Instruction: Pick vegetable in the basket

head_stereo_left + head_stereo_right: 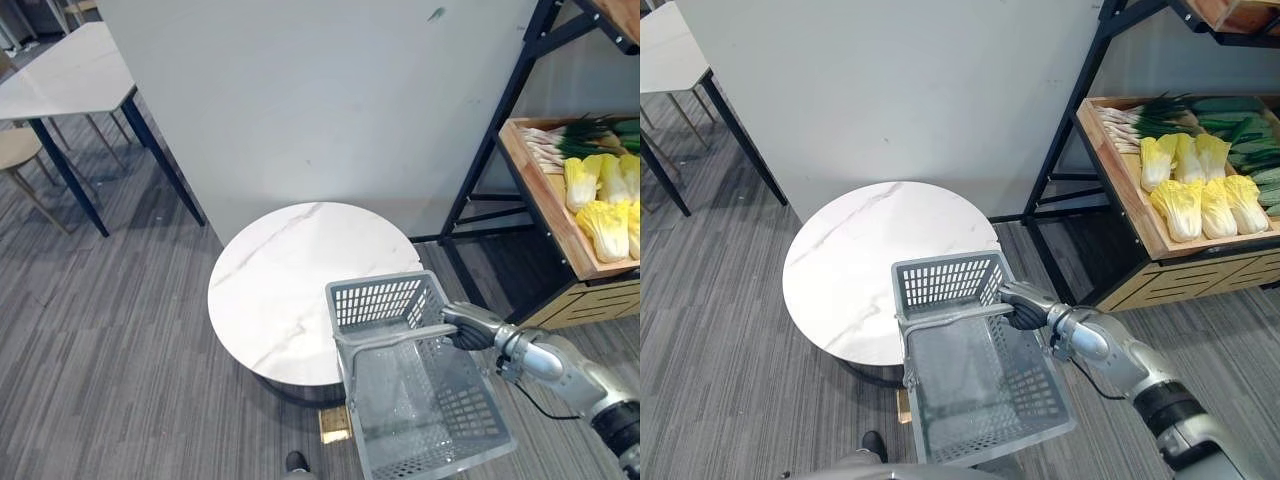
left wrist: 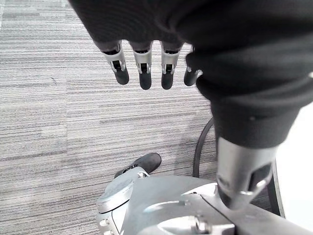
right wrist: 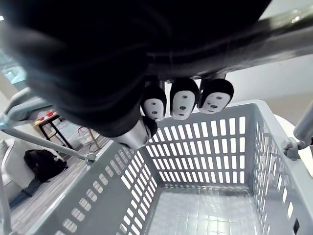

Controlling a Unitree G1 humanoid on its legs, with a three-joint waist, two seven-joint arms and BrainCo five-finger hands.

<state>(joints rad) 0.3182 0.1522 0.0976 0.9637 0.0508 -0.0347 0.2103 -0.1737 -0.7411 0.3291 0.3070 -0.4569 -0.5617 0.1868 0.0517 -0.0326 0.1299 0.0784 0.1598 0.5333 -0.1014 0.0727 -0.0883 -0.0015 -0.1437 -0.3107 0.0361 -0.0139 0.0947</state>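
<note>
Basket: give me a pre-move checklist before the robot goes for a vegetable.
1. Grip on basket: ok. The right hand has its fingers curled round the handle.
2. Basket empty: ok. The right wrist view shows nothing inside.
3. Picking hand free: ok. The left hand hangs over the carpet with relaxed fingers, holding nothing.
4. Vegetables located: ok. Cabbages and green onions lie in the wooden crate to the robot's right.
5. Basket resting on the round table: no. It hangs from the right hand in front of the table.
</note>
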